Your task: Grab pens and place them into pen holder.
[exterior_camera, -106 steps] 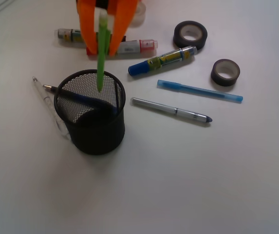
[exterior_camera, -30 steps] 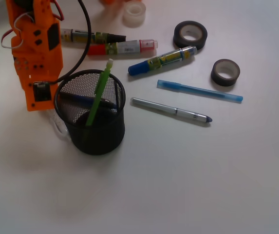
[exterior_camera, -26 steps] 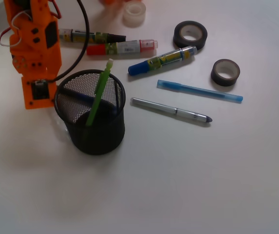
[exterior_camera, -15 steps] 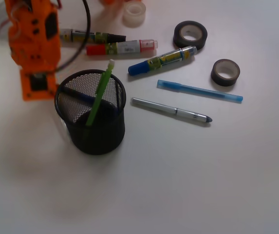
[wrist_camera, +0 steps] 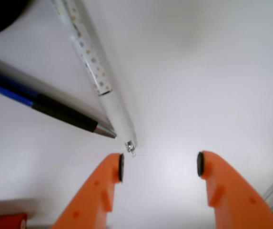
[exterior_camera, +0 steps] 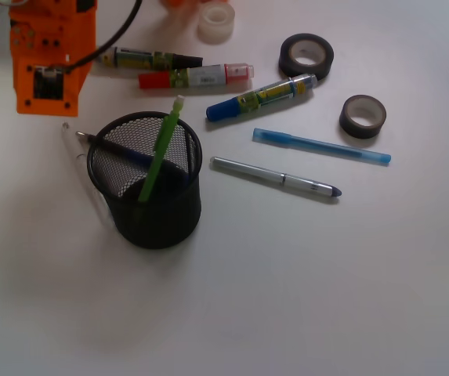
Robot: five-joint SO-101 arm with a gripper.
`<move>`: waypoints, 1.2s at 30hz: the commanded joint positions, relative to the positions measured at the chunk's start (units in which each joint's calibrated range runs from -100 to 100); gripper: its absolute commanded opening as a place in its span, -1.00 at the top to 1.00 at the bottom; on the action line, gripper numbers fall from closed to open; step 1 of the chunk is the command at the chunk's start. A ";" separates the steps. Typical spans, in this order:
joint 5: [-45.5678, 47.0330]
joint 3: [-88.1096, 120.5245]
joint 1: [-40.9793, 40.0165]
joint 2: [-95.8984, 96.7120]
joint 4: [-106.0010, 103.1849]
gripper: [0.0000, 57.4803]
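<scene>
Table (exterior_camera: 287, 298) white, cluttered along the top. Three thick markers: black-capped marker (exterior_camera: 150, 59), red-capped marker (exterior_camera: 195, 77), blue-capped marker (exterior_camera: 260, 98). Two dark tape rolls, one (exterior_camera: 306, 55) near the top, one (exterior_camera: 363, 115) at the right; a clear tape roll (exterior_camera: 215, 21) at the top edge.

Black mesh cup (exterior_camera: 146, 182) stands left of centre. Green pen (exterior_camera: 160, 149) is inside it, leaning, its pale end up and poking over the far rim. Dark blue pen (exterior_camera: 118, 150) lies slanted on the table behind the cup, its tip sticking out past the left side.

Right of the cup, flat on the table: silver pen (exterior_camera: 275, 177), dark tip to the right, and light blue pen (exterior_camera: 322, 146) just beyond it, both running left to right with a slight downward slant.

White pen (exterior_camera: 83, 174) lies on the table against the cup's left side, long axis running from upper left to lower right, partly hidden behind the cup.

Gripper (wrist_camera: 159, 166) open, jaws well apart and empty. In the wrist view the white pen's tip (wrist_camera: 129, 143) sits just beside the left-hand finger, the blue pen's tip (wrist_camera: 103, 129) close alongside it. Orange arm (exterior_camera: 50, 51) at upper left.
</scene>
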 commanded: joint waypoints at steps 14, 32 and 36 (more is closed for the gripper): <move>-0.88 -15.93 -4.65 22.42 -1.38 0.33; -3.03 -19.73 1.63 13.32 6.14 0.99; -4.05 -20.09 4.77 3.63 7.89 0.99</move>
